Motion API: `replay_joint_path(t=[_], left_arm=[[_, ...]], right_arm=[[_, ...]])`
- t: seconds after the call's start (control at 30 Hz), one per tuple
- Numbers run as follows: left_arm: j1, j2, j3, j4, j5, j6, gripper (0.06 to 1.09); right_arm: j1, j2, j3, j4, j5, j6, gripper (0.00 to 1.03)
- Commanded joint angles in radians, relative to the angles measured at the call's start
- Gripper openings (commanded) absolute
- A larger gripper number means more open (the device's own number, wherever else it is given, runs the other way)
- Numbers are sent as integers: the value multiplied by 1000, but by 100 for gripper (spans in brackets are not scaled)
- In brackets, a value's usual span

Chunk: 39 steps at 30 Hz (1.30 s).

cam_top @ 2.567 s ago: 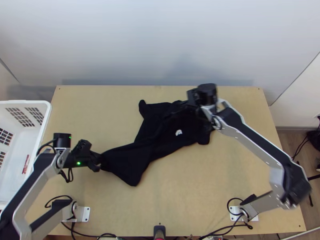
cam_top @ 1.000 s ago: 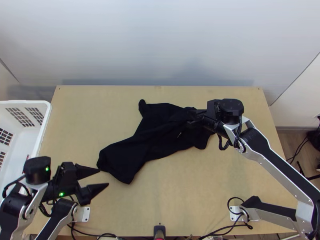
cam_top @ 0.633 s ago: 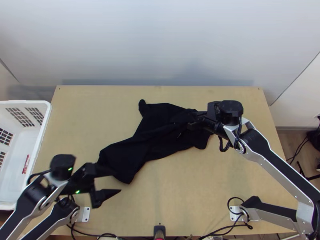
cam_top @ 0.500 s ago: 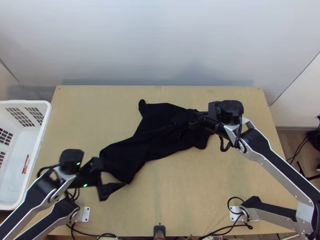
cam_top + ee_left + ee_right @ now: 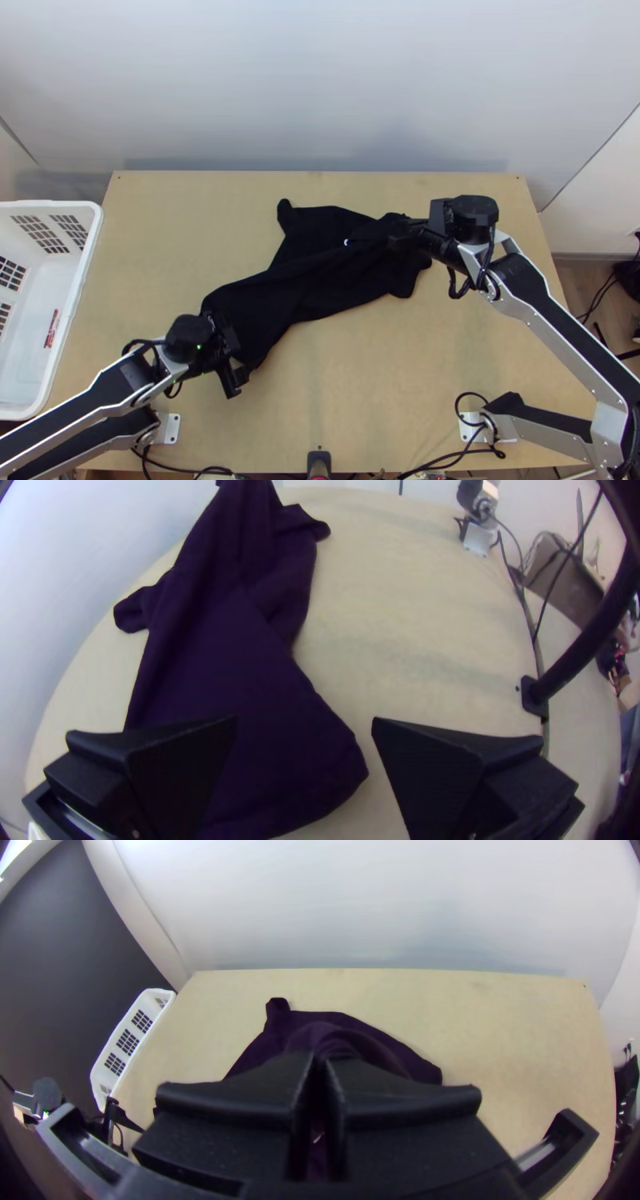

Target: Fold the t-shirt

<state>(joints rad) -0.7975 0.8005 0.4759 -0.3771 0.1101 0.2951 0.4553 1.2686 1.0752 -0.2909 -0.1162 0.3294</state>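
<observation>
Swinging over the t-shirt [image 5: 320, 280], left gripper [image 5: 304, 721] is gaping empty, likely grabbing next; right gripper [image 5: 320, 1060] is pinching fabric.

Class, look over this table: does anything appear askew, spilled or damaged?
Only the dark t-shirt looks askew: it lies slantwise across the table, creased and unevenly bunched rather than spread flat. I see no spill or damage.

In the right wrist view, the right gripper [image 5: 398, 234] holds a raised fold of the dark cloth t-shirt [image 5: 397, 1055] between nearly meeting wide, flat black fingers [image 5: 247, 1097], the rest lying bunched on the light wooden table [image 5: 467, 1017], beside which stands a white rectangular plastic basket [image 5: 152, 1015] with slotted walls.
</observation>
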Motion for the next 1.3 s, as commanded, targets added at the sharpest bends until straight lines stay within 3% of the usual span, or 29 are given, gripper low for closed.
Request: replay_joint_path(t=[0.0, 0.23, 0.47, 0.67, 0.7, 0.73, 0.77, 0.83, 1.07, 1.27], left_arm=[[-114, -46, -25, -79, -101, 105, 103], [-239, -21, -22, -128, -153, 133, 103], [-263, 54, -39, -59, -188, 148, 103], [-278, 223, -36, 55, -319, 115, 103], [-278, 238, -30, 60, -328, 108, 99], [-276, 249, -25, 63, -331, 107, 88], [-273, 259, -23, 81, -334, 107, 68], [-270, 269, -22, 106, -334, 110, 7], [-238, 114, 17, 10, -343, 122, 9], [-134, -58, 15, -72, -343, 203, 9]], right_arm=[[-20, 3, 3, -2, 3, 7, 3], [-18, 23, 8, -4, 4, 5, 3], [-23, 34, 14, -4, 4, 5, 3], [-26, 43, 31, -8, 4, 5, 3], [-27, 44, 34, -10, 4, 5, 3], [-29, 46, 35, -11, 4, 5, 3], [-29, 48, 38, -13, 4, 3, 3], [-29, 51, 43, -14, 4, 3, 3], [-29, 63, 57, -17, 4, 0, 3], [-33, 64, 69, -17, 6, -1, 3]])
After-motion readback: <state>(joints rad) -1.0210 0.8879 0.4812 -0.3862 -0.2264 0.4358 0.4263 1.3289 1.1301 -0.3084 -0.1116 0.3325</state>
